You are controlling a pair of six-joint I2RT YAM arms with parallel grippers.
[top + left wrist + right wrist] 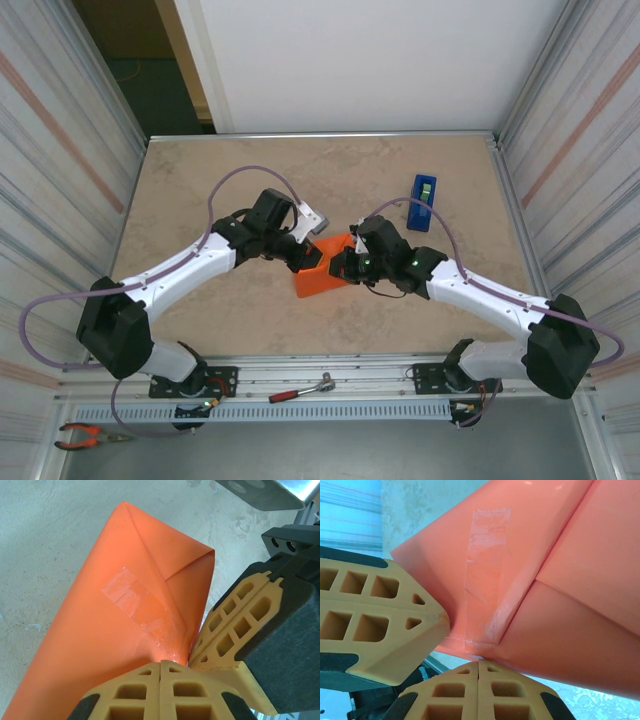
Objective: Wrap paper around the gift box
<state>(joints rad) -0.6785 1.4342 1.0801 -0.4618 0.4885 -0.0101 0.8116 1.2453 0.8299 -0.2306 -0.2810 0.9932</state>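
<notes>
Pressure on the folded end is judged to be the work in hand. The orange paper [320, 284] is closed round the gift box, which is taken to lie inside it, at the middle of the table [350, 170] between the two arms. The blue tape dispenser [423, 202] stands well apart toward the far right. A strip of clear tape [131, 599] is laid across the seam beside a triangular end fold, and its lower end looks wrinkled. The left gripper [160, 664] is seen with its jaws together, tips touching the parcel's corner. The right gripper [479, 663] is likewise closed, its tips set against that corner just beside the left one's. Whether any paper is nipped between either pair cannot be told. The fold is best flattened by a slow, even push along the crease, with the parcel braced from the opposite side so that it is not shoved across the table. Sharp jabs should be avoided, since thin paper could be torn there.
</notes>
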